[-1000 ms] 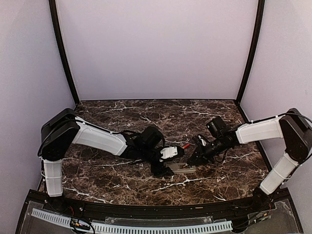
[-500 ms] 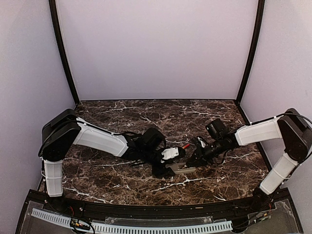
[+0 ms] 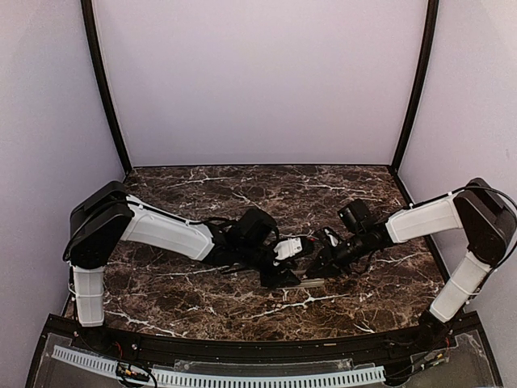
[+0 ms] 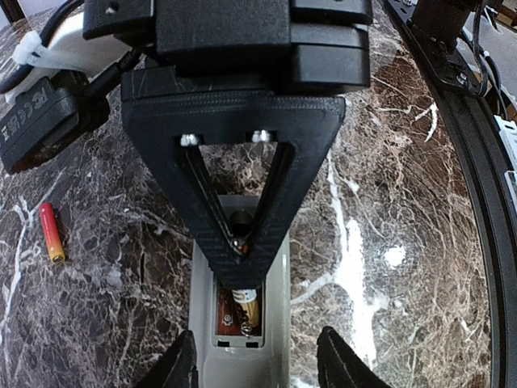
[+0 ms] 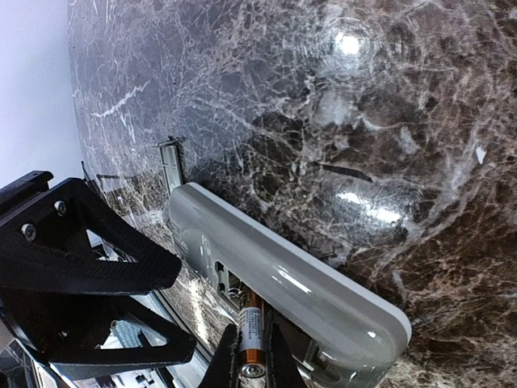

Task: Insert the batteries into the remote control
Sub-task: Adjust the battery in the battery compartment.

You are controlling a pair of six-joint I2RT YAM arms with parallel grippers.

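At the recess (image 4: 241,314) of the remote (image 5: 283,279), I'm seating a battery (image 5: 250,338), right gripper (image 5: 250,365) pinching it; left gripper (image 4: 257,365) straddling the remote half-open, to brace it.

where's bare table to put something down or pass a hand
Free: table's far strip by the back wall; front patch between the arm bases. Crowded: centre, left tool and right tool with battery at the remote control.

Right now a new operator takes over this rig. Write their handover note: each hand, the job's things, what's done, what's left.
Left hand: open, straddling the remote, which lies grey back up on the table.
Right hand: shut on a battery, its end in the recess.
Second battery: loose on the table, apart from the remote.
Done: none seen fully seated.
Left: seat this one, load the other.
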